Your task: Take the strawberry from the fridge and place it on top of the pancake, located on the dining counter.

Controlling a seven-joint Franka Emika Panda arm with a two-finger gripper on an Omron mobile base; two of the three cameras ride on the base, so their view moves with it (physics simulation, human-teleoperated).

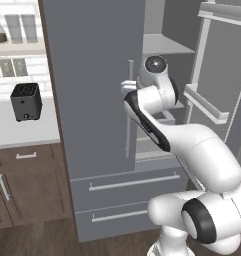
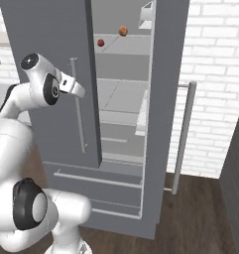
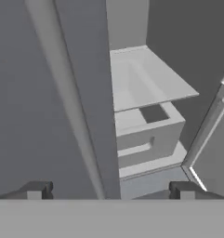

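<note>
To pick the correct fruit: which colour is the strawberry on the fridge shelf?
Dark red. The strawberry shows best in the right base view, left of the orange fruit.

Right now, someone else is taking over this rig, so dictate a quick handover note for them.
Gripper: open, holding nothing, in front of the fridge by the closed left door's handle.
Fridge: right door already swung open, shelves exposed.
Strawberry: on an upper shelf inside, beside an orange fruit, untouched.
Done: door opened.
Left: reach up to that shelf, pick the dark red strawberry rather than the orange fruit, carry it to the dining counter and set it on the pancake.
</note>
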